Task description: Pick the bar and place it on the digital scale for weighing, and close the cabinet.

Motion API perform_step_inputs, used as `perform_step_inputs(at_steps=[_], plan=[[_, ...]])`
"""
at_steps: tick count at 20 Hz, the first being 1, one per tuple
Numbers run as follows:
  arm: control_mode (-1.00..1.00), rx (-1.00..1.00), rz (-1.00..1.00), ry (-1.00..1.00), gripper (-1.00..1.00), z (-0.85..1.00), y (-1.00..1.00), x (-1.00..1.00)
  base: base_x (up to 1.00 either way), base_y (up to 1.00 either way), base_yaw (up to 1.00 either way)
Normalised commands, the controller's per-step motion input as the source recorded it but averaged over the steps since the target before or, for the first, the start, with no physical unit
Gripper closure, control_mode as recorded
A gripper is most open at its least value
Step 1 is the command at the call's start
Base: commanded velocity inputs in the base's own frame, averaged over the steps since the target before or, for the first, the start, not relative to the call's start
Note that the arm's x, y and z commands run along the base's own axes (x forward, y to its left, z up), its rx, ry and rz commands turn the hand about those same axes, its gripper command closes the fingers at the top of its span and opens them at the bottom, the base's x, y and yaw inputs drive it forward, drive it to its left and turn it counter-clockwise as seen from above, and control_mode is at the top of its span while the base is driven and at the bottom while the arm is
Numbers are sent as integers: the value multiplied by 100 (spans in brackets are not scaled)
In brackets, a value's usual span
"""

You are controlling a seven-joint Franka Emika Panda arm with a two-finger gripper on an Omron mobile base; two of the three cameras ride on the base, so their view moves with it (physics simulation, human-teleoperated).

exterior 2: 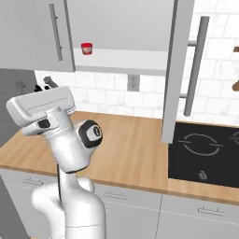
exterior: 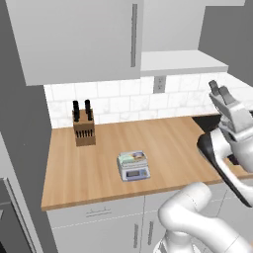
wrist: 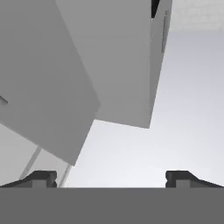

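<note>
Wood counter (exterior: 163,143) along a white tiled wall (exterior: 118,104), outlet (exterior: 159,84) set in the tiles, brown knife block (exterior: 84,129) at the back, black cooktop (exterior 2: 205,151) to the right, white base cabinets (exterior: 99,227) below

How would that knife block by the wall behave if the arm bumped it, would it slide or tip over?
The knife block stands taller than it is wide, with handles sticking out on top, so a high push might tip it. A low push would more likely slide it across the smooth wooden counter. It looks solid and stiff.
</note>
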Motion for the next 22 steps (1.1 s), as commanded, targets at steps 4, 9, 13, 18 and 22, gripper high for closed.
perform_step_inputs(at_steps=[4,9,13,18,22], plan=[[-100,3,-8,0,-100,-2,-42,-12,0,0,0],[-100,16,-2,0,-100,-52,-58,-38,0,0,0],[-100,16,0,0,-100,-95,-42,-45,0,0,0],[-100,24,1,4,-100,-34,-65,-25,0,0,0],[-100,27,8,6,-100,-43,-73,-44,0,0,0]])
